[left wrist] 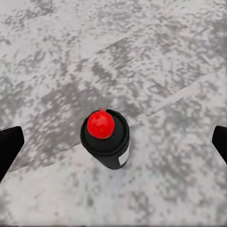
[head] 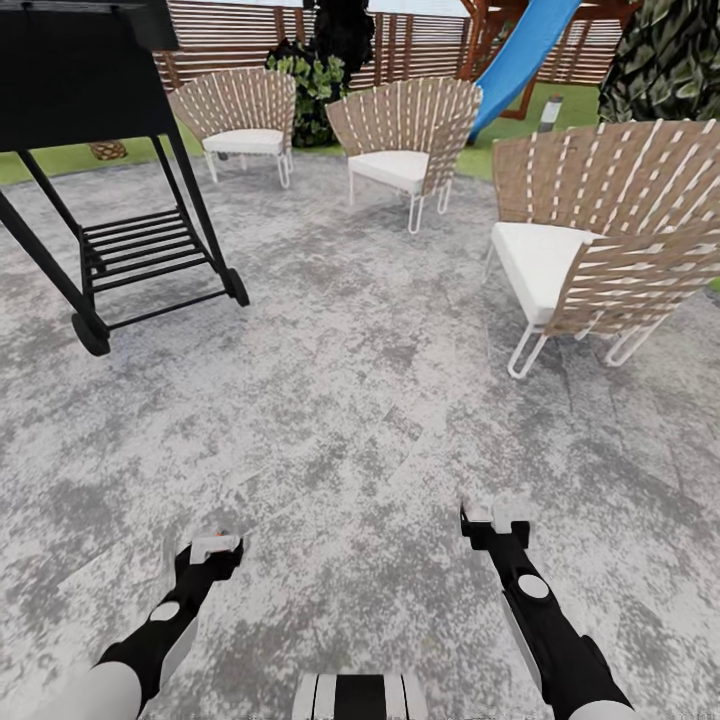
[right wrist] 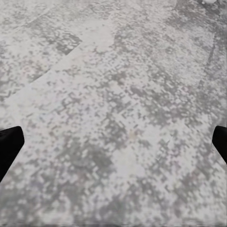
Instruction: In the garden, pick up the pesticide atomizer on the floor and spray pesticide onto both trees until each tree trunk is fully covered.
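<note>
Black grill cart (head: 100, 200): wheeled, standing far ahead and left of the left pincer (head: 213, 548).
Left pincer: spread wide, fingers (left wrist: 8, 146) well apart; holds nothing.
Pesticide atomizer (left wrist: 105, 138): black can, red cap, upright on grey mottled paving (head: 330, 400), beneath the left pincer, between its fingers, untouched.
Three woven chairs, white cushions (head: 540, 262): ahead of both pincers; nearest one (head: 600, 230) ahead and right of the right pincer (head: 497, 520).
Right pincer: spread wide, empty, over bare paving.
Blue slide (head: 520, 55), slat fence (head: 230, 35), grass (head: 60, 158): beyond the chairs.
</note>
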Controlling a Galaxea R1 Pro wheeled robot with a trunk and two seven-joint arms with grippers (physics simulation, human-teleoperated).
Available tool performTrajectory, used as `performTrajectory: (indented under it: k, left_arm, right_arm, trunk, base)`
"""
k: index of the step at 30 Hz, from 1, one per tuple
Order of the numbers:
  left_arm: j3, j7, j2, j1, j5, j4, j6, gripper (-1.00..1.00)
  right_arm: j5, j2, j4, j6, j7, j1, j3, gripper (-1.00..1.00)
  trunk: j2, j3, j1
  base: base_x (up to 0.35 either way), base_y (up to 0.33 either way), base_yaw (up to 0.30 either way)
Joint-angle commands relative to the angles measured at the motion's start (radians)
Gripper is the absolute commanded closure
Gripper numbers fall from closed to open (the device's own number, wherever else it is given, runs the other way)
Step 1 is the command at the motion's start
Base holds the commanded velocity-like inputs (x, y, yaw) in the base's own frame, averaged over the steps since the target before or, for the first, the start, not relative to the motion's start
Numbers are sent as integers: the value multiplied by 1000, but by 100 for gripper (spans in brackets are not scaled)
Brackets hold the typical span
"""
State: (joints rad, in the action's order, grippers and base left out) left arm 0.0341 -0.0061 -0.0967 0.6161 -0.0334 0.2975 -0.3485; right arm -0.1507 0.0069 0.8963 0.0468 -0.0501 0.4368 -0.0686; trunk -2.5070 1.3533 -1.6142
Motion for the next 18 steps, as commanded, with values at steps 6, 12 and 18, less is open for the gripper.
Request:
performTrajectory:
  k: [6, 12, 18]
  left_arm:
    - [1, 0, 0, -2, -4, -3, -29, -100]
    - [1, 0, 0, -3, -2, -3, -32, -100]
    - [4, 0, 0, -2, -7, -4, -32, -100]
  right_arm:
    - [-10, 1, 0, 2, -2, 0, -2, -100]
    - [-10, 1, 0, 2, -2, 0, -2, -100]
    - [-10, 1, 0, 3, -2, 0, -2, -100]
  trunk:
    - [-2, 34, -2]
    - [-3, 66, -5]
    - [-4, 99, -8]
  base:
    - [0, 0, 0]
    - [0, 0, 0]
    - [0, 0, 0]
